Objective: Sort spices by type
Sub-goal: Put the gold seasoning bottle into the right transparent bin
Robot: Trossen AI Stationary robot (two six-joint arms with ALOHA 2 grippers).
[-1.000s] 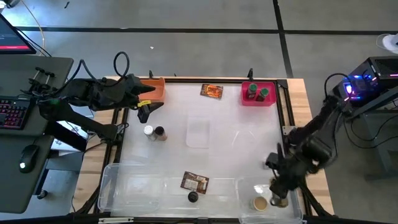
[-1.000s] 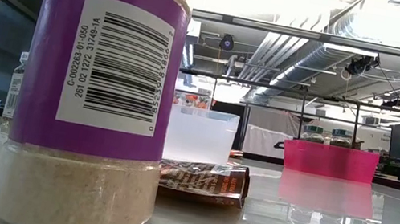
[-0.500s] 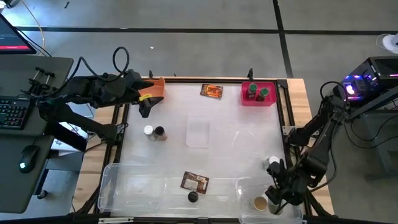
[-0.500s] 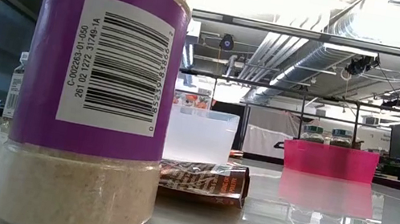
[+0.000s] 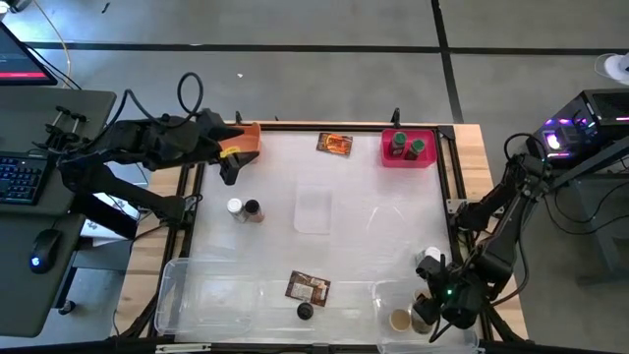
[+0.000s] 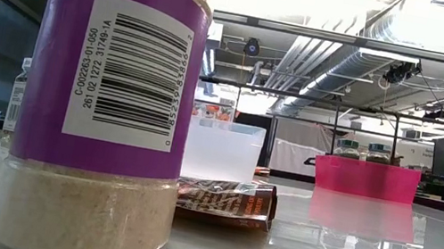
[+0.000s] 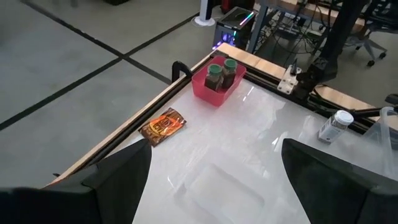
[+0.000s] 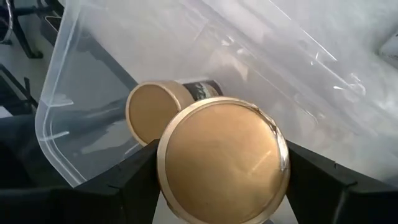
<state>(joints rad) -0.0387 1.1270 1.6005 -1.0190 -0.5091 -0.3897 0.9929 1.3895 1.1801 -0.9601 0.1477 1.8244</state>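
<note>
Partly sorted, by my reading: two green-lidded spice jars (image 5: 405, 147) stand in the pink bin (image 5: 388, 157), and one tan-lidded jar (image 8: 151, 110) lies in the clear plastic tray (image 5: 385, 295) at the near right. Above it, the right gripper (image 5: 427, 315) is clamped on a second tan-lidded jar (image 8: 222, 160). Left over: a white-lidded jar (image 5: 235, 206), two black-lidded jars (image 5: 253, 208), two flat packets (image 5: 334, 145), another white-capped jar (image 5: 429, 260). At the orange bin (image 5: 246, 138) the left gripper (image 5: 229, 165) waits, fingers apart, empty.

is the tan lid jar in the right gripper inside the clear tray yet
Not yet. The right gripper holds the tan-lid jar over the clear tray, where a second tan-lid jar lies tipped.
</note>
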